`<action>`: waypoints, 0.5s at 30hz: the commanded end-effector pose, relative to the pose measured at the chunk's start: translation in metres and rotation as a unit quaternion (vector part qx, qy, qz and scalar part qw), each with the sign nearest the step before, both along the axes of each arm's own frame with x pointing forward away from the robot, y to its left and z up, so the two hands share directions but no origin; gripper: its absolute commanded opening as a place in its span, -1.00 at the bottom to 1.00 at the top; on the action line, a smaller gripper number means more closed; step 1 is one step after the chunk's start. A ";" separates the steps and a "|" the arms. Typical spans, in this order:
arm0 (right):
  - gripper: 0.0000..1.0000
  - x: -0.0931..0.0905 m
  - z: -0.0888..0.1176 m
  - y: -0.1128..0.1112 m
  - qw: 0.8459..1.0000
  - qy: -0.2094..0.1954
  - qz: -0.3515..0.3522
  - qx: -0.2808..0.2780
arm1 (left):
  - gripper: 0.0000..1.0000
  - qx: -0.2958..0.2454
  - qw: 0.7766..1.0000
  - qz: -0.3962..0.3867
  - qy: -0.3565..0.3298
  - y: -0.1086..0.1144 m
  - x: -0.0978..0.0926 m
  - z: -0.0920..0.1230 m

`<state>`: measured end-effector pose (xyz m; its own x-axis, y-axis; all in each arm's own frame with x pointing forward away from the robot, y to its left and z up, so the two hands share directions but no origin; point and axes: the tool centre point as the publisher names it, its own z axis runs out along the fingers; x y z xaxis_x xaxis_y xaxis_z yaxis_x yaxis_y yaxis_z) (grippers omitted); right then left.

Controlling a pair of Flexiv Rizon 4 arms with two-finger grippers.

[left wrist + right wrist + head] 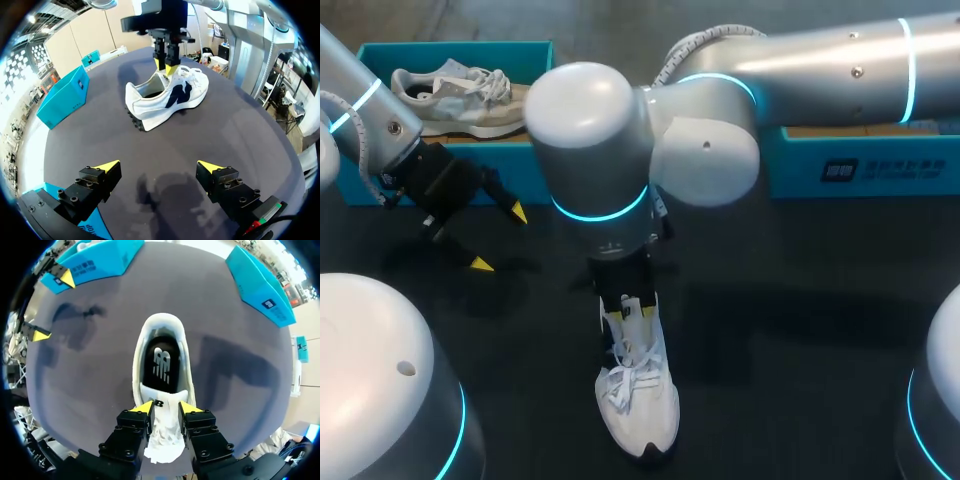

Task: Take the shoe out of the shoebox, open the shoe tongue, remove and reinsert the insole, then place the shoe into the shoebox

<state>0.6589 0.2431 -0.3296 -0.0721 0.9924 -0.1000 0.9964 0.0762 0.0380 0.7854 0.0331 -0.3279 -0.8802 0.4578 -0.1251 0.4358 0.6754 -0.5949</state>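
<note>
A white shoe (640, 400) with a dark side logo stands upright on the dark table, toe toward the front edge. My right gripper (632, 306) reaches down from above it and is shut on the white shoe tongue (161, 405), which is pinched between its yellow tips. The black insole (161, 365) lies inside the shoe opening. In the left wrist view the shoe (165, 95) sits well ahead of my left gripper (159, 167), which is open and holds nothing. That left gripper (500, 238) hovers just in front of the teal shoebox (380, 50) at the back left.
A second grey-white shoe (455, 95) lies inside the back-left shoebox. Another teal box (860, 165) stands at the back right, behind my right arm. Dark bare tabletop surrounds the shoe on both sides.
</note>
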 end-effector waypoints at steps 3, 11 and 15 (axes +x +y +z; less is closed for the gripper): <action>-0.38 0.004 -0.018 0.002 1.000 0.007 -0.001 0.014 | 1.00 0.002 1.000 -0.001 0.001 0.000 0.001 0.000; -0.29 0.000 0.018 0.003 0.999 -0.030 0.029 0.014 | 1.00 0.002 1.000 -0.001 0.001 0.000 0.001 0.000; -0.16 0.002 0.041 0.003 0.997 -0.035 0.066 0.008 | 1.00 0.002 1.000 -0.001 0.001 0.000 0.001 0.000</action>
